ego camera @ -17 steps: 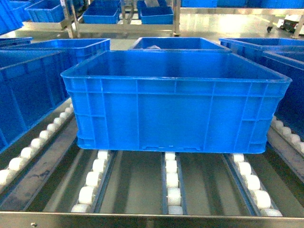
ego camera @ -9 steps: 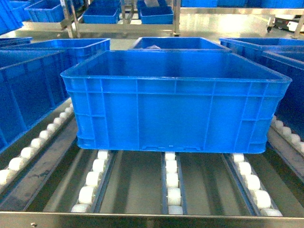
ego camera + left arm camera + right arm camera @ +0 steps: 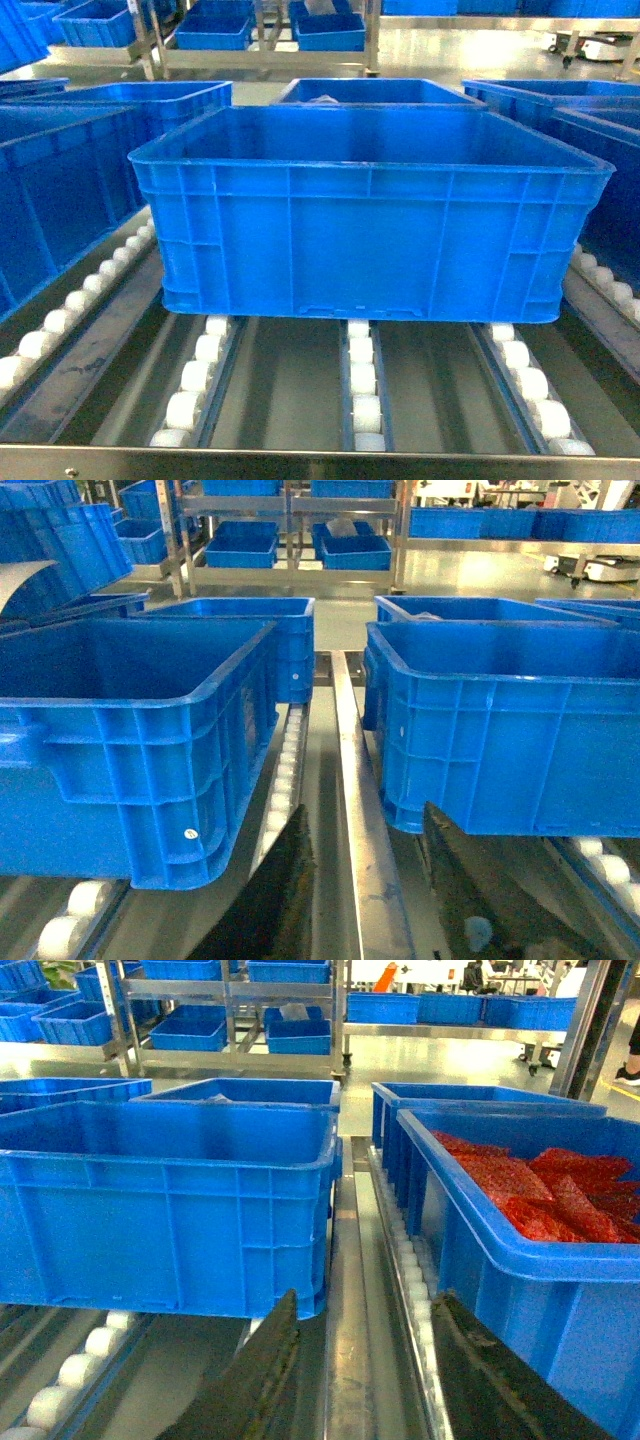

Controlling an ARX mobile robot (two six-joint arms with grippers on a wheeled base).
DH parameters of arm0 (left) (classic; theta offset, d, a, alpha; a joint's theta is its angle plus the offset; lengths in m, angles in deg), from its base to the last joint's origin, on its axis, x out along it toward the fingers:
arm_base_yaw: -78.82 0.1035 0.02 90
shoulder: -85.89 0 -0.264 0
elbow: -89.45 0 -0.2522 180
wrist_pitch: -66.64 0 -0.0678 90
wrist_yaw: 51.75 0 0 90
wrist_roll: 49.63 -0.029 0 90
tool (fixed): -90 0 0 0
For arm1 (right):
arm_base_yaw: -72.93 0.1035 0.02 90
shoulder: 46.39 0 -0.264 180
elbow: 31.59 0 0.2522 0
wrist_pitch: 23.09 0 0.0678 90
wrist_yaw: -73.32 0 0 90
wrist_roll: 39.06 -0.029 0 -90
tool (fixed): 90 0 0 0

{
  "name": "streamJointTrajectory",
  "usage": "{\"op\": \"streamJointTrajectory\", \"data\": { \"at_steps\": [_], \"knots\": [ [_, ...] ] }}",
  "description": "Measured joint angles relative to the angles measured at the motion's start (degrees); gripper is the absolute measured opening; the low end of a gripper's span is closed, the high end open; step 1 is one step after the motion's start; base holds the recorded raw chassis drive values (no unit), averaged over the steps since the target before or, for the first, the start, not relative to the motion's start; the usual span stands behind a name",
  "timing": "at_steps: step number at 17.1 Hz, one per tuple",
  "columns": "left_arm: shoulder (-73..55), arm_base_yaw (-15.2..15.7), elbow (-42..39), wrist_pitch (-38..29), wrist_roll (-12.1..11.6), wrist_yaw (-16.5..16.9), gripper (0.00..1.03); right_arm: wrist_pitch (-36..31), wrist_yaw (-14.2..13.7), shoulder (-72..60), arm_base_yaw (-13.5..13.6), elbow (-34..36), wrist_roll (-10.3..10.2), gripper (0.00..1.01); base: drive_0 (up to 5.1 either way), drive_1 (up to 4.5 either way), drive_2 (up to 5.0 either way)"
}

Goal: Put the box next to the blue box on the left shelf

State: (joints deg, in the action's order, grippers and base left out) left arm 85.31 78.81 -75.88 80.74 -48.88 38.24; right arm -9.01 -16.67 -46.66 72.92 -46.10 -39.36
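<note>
**A:** Where's the box [image 3: 370,215] now?

**B:** Sitting on the left shelf [image 3: 300,462], on the white rollers [image 3: 362,380], its near wall square to the head camera. A neighbouring blue crate [image 3: 60,190] stands at nine o'clock from it, close but apart, with a steel rail between the lanes. Another crate [image 3: 530,1250], holding red packets [image 3: 540,1185], is at three o'clock.

**A:** And the grippers?

**B:** The left gripper [image 3: 365,880] has its dark fingers spread wide, holding nothing, and points down the gap at the box's left corner. The right gripper [image 3: 365,1360] is likewise wide open and empty at the right corner. Neither touches the box, as far as these low views let me tell.

**A:** What could go wrong?

**B:** Rollers, I'd judge. Nothing holds the box, so a nudge from a finger could send it rolling along its lane toward six or twelve o'clock. A finger could also catch under the thick rim and tilt the box.
</note>
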Motion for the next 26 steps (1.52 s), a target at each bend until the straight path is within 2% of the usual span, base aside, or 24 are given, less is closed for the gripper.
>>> {"op": "streamJointTrajectory", "data": {
  "at_steps": [4, 6, 8, 10, 12, 26],
  "knots": [
    [0.0, 0.0, 0.0, 0.0, 0.0, 0.0, 0.84, 0.0, 0.0, 0.0, 0.0, 0.0, 0.0, 0.87, 0.0, 0.0, 0.0],
    [0.0, 0.0, 0.0, 0.0, 0.0, 0.0, 0.91, 0.0, 0.0, 0.0, 0.0, 0.0, 0.0, 0.95, 0.0, 0.0, 0.0],
    [0.0, 0.0, 0.0, 0.0, 0.0, 0.0, 0.96, 0.0, 0.0, 0.0, 0.0, 0.0, 0.0, 0.99, 0.0, 0.0, 0.0],
    [0.0, 0.0, 0.0, 0.0, -0.1, 0.0, 1.0, 0.0, 0.0, 0.0, 0.0, 0.0, 0.0, 1.0, 0.0, 0.0, 0.0],
    [0.0, 0.0, 0.0, 0.0, -0.1, 0.0, 0.98, 0.0, 0.0, 0.0, 0.0, 0.0, 0.0, 0.97, 0.0, 0.0, 0.0],
    [0.0, 0.0, 0.0, 0.0, -0.1, 0.0, 0.98, 0.0, 0.0, 0.0, 0.0, 0.0, 0.0, 0.98, 0.0, 0.0, 0.0]
  ]
}}
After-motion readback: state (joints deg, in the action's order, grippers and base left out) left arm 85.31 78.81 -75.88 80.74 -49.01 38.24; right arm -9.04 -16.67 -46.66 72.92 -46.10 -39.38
